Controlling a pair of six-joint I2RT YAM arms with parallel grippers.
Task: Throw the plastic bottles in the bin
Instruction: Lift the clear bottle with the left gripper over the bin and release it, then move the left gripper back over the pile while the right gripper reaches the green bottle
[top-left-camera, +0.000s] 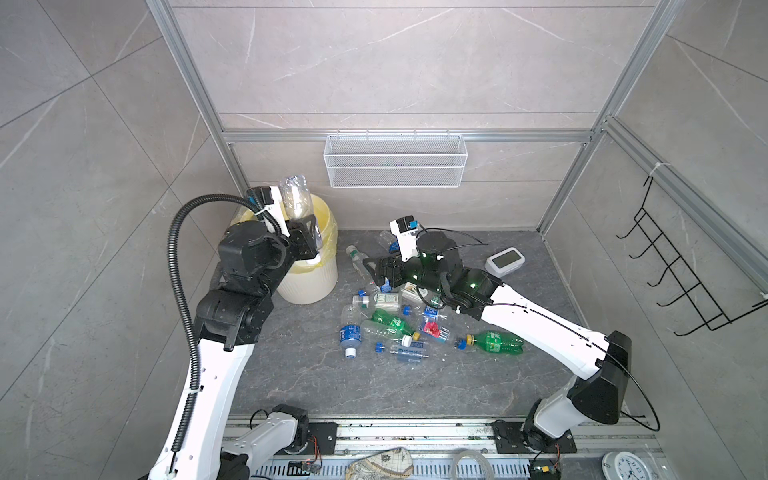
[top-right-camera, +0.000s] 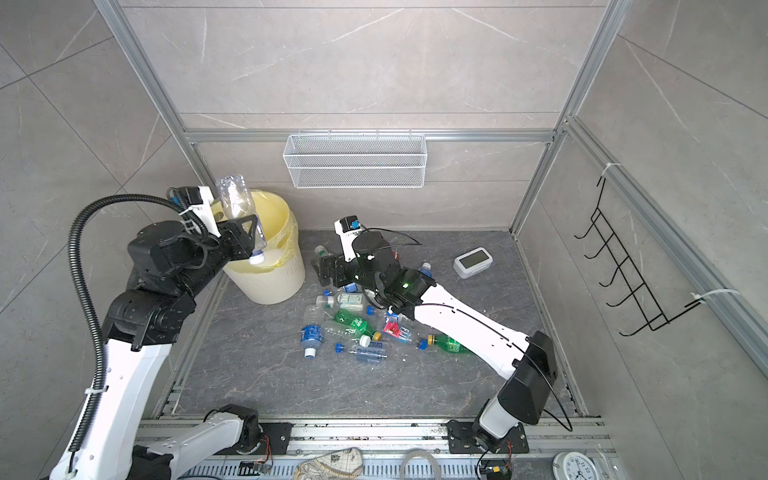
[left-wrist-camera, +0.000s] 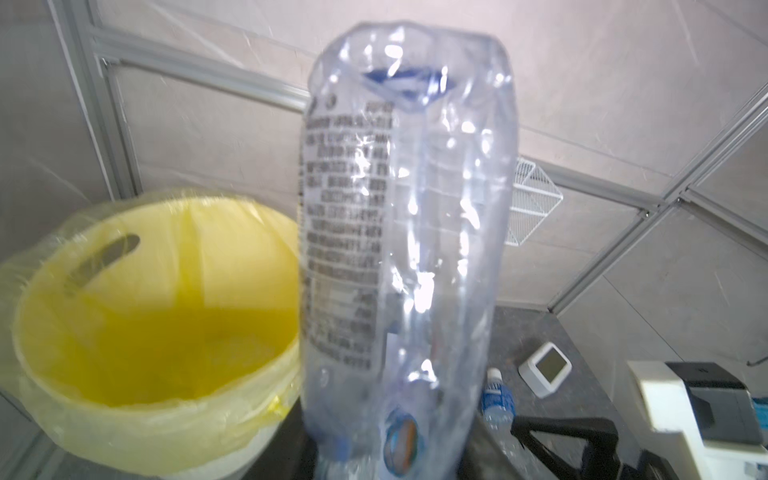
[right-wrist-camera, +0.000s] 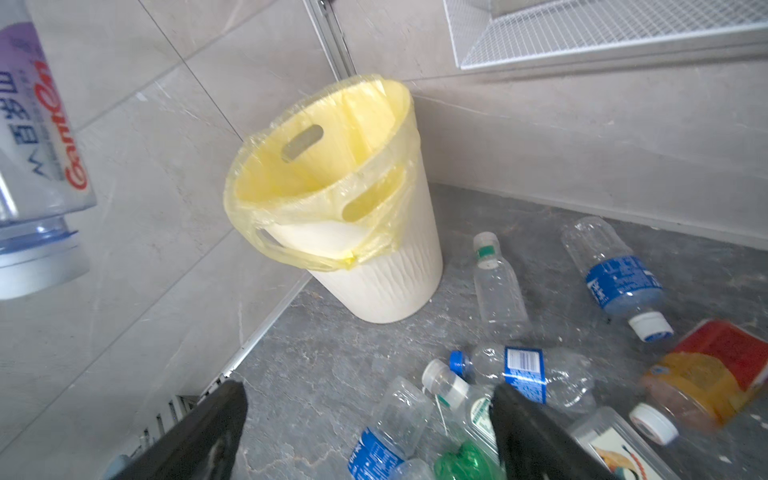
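Note:
My left gripper (top-left-camera: 305, 243) (top-right-camera: 246, 242) is shut on a clear plastic bottle (top-left-camera: 296, 201) (top-right-camera: 237, 203) (left-wrist-camera: 407, 249). It holds it cap down over the near rim of the bin (top-left-camera: 309, 286) (top-right-camera: 272, 284) (left-wrist-camera: 137, 257). That bottle also shows in the right wrist view (right-wrist-camera: 37, 145). The cream bin (right-wrist-camera: 386, 282) with its yellow bag holds no bottle that I can see. My right gripper (top-left-camera: 372, 268) (top-right-camera: 320, 270) (right-wrist-camera: 370, 399) hangs open over the far edge of the pile of bottles (top-left-camera: 386, 324) (top-right-camera: 349, 328), gripping nothing. A green bottle (top-left-camera: 496, 343) lies apart on the right.
A white digital clock (top-left-camera: 505, 262) (top-right-camera: 473, 262) (left-wrist-camera: 546, 368) sits on the floor at the right. A white wire mesh basket (top-left-camera: 395, 160) hangs on the back wall, a black hook rack (top-left-camera: 681, 282) on the right wall. Aluminium posts frame the corners.

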